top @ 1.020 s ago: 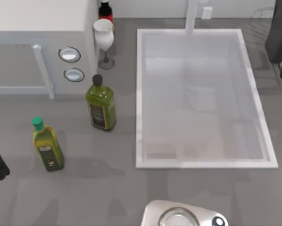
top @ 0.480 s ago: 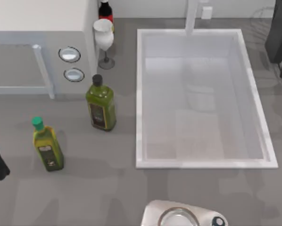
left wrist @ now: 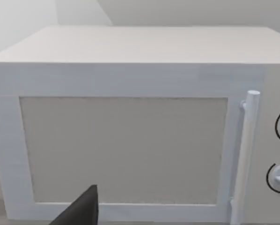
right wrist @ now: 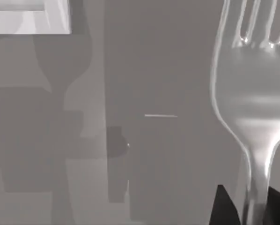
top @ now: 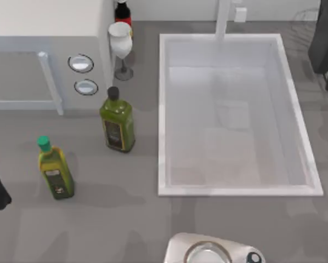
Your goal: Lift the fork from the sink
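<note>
A grey counter carries a microwave [top: 43, 60] and two oil bottles at left, and the white-rimmed sink [top: 162, 120] at centre-right. My left gripper [left wrist: 81, 208] hangs parked before the microwave door, its grip impossible to tell. My right gripper [right wrist: 250, 206] clamps the fork [right wrist: 252, 93] by its neck between dark fingers [right wrist: 224, 206], tines pointing away above the counter.

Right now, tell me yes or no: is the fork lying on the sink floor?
No: in the right wrist view the fork stands between the right gripper fingers, held above grey counter, while the sink floor is bare.
</note>
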You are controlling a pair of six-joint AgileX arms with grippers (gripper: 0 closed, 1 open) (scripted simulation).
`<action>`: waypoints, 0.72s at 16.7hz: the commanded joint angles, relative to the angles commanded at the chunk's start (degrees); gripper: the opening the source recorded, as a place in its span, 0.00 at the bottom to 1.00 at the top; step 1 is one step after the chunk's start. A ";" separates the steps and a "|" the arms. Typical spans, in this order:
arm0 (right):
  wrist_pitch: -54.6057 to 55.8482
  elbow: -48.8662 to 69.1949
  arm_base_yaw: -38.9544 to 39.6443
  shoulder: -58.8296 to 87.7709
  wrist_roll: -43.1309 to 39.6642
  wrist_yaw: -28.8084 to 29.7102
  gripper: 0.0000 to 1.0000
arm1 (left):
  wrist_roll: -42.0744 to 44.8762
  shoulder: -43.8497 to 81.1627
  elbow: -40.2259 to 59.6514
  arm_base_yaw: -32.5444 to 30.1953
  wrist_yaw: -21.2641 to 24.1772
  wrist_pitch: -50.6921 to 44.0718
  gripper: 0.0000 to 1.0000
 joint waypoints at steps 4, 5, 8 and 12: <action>10.97 -8.72 0.03 1.96 0.12 -0.02 0.00 | 0.00 0.00 0.00 0.00 0.00 0.00 1.00; 12.30 -10.02 0.03 2.32 0.14 -0.02 0.00 | 0.00 0.00 0.00 0.00 0.00 0.00 1.00; 13.16 -10.86 0.03 2.58 0.15 -0.02 0.00 | 0.00 0.00 0.00 0.00 0.00 0.00 1.00; 13.16 -10.86 0.03 2.58 0.15 -0.02 0.15 | 0.00 0.00 0.00 0.00 0.00 0.00 1.00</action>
